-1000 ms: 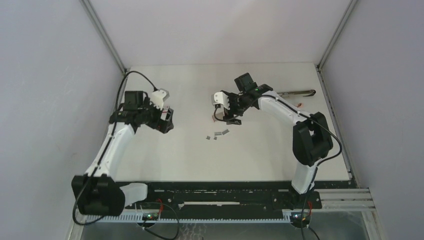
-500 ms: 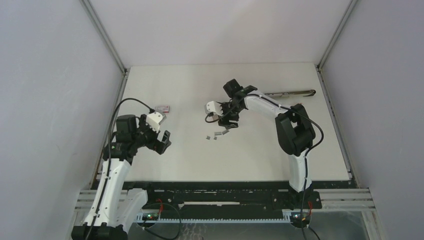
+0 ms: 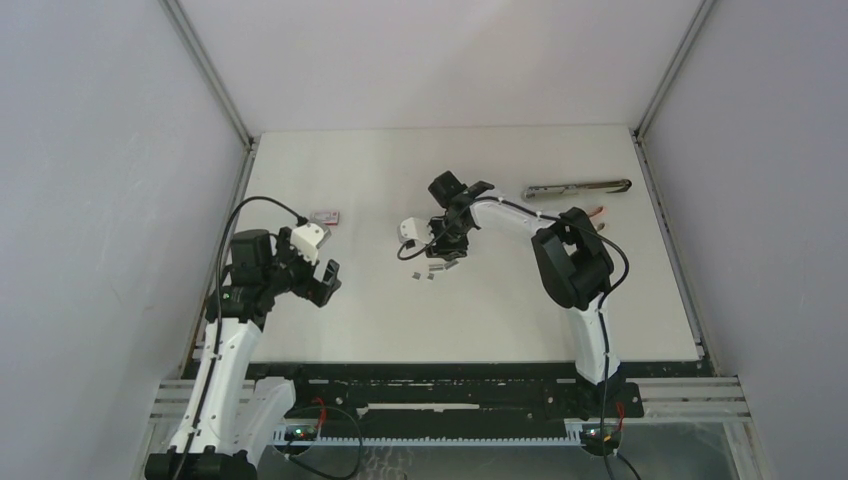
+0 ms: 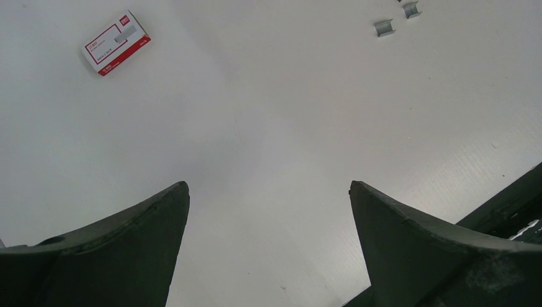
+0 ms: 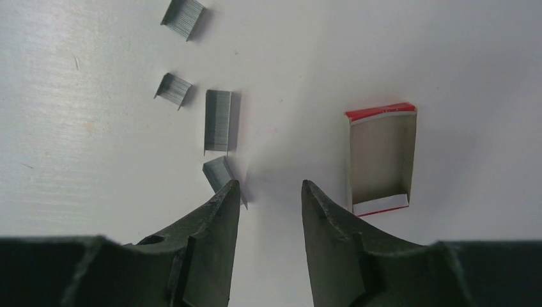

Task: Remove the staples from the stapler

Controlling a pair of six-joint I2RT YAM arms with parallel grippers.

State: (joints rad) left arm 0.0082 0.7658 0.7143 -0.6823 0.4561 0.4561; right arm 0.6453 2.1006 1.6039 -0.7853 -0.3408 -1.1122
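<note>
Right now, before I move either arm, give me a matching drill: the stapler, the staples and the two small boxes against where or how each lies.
Things:
1. stapler
2. staples
3. closed red-and-white box
4. open box tray

Places or states:
A. empty, beside the right gripper
B. far right part of the table
C. loose grey strips, mid-table
D. ahead of the left gripper

Pairs: 1-B, 2-C, 3-D, 4-A

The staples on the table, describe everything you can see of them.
The staples are four short grey metal strips, ribbed like staples stuck side by side, lying loose and apart on the white table. Three lie clear. The fourth sits at one fingertip of the right pincer, partly hidden, and I cannot tell whether they touch. An open red-edged box tray lies apart beside them.
</note>
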